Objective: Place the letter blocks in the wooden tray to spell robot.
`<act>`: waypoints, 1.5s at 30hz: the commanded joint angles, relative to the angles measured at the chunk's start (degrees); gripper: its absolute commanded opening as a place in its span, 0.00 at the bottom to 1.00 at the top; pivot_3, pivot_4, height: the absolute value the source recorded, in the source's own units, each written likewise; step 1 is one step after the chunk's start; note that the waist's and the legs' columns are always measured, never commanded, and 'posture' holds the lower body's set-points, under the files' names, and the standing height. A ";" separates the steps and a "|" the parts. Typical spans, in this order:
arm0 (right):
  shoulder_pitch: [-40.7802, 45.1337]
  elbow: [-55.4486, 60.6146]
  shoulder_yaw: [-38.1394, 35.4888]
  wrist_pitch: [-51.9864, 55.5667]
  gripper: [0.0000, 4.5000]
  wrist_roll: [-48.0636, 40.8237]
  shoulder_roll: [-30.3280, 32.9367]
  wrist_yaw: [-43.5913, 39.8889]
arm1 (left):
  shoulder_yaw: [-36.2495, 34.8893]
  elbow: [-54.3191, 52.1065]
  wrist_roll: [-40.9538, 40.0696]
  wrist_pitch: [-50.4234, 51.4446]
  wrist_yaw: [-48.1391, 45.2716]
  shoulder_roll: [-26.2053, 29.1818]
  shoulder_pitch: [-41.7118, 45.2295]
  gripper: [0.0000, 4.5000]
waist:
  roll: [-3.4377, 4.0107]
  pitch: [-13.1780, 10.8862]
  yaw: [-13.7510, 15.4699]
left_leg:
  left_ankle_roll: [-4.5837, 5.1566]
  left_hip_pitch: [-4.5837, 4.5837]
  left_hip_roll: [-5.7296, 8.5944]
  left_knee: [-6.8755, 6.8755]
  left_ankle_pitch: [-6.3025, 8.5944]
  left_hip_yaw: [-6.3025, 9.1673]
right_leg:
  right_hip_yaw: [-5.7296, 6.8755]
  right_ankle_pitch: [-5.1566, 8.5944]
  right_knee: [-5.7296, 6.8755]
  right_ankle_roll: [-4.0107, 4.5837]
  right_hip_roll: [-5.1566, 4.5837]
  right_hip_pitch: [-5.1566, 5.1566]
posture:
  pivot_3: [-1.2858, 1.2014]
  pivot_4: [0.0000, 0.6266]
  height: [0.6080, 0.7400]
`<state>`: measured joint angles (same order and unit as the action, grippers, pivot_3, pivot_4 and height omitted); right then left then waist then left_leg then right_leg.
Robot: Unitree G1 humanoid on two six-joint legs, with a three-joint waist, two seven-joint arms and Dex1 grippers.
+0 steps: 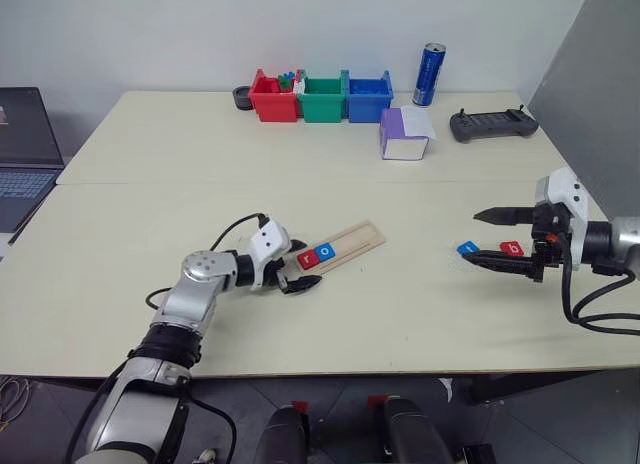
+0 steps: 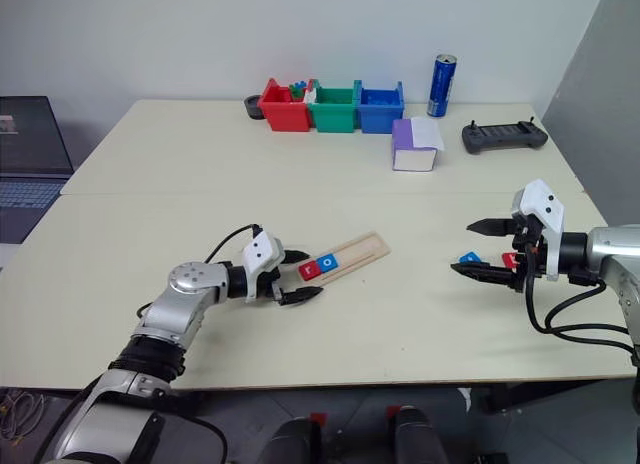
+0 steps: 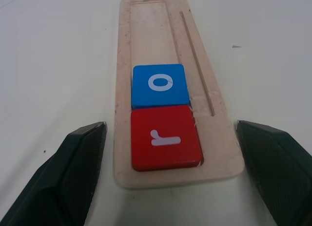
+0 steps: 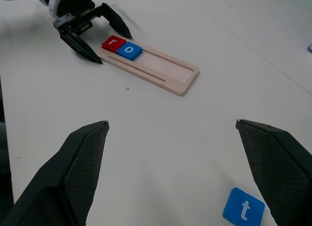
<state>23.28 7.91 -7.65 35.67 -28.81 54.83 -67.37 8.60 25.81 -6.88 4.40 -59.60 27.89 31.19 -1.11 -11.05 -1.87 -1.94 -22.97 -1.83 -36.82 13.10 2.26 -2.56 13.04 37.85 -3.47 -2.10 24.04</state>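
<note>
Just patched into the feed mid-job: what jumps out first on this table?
The wooden tray lies mid-table with a red r block and a blue o block touching at its near end, the left tool open around that end. By the open right tool a blue t block and a red block wait on the table. Red, green and blue bins line the far edge.

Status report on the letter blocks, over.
Both grippers open, empty: left gripper at wooden tray. Red r, blue o placed. Blue t loose by right gripper.
</note>
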 commanded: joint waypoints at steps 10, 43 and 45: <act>-0.26 3.83 2.33 0.91 0.99 -1.68 -2.51 0.78 | 0.66 -0.74 1.85 0.06 0.46 -0.51 1.14 1.00 | 0.00 0.00 -0.02 | 0.00 0.00 0.00 0.00 0.00 0.02 | 0.00 0.00 0.00 0.00 0.00 -0.01 | 0.52 0.24 1.00; -2.48 5.43 2.09 0.80 1.00 -2.12 -2.15 1.14 | 5.35 -10.49 -1.27 -0.71 -20.03 5.13 0.34 0.75 | -0.01 0.01 -0.02 | 0.00 -0.02 0.00 -0.01 0.00 0.04 | 0.02 0.09 -0.03 0.15 0.00 -0.01 | 0.52 0.24 1.00; -2.59 5.52 2.03 0.82 1.00 -2.12 -2.11 1.19 | 5.42 -9.82 -0.89 -1.31 -19.35 4.77 0.46 0.75 | -0.01 0.01 -0.04 | 0.00 -0.02 0.00 -0.01 0.00 0.04 | 0.02 0.07 -0.03 0.12 0.00 -0.01 | 0.52 0.24 1.00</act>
<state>20.74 11.51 -4.28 36.81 -30.30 51.77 -66.20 14.30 16.35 -7.79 4.35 -79.58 32.64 30.47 -1.12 -11.05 -1.90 -1.94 -22.99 -1.83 -36.83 13.11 2.30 -2.54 13.10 37.82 -3.37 -2.10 24.03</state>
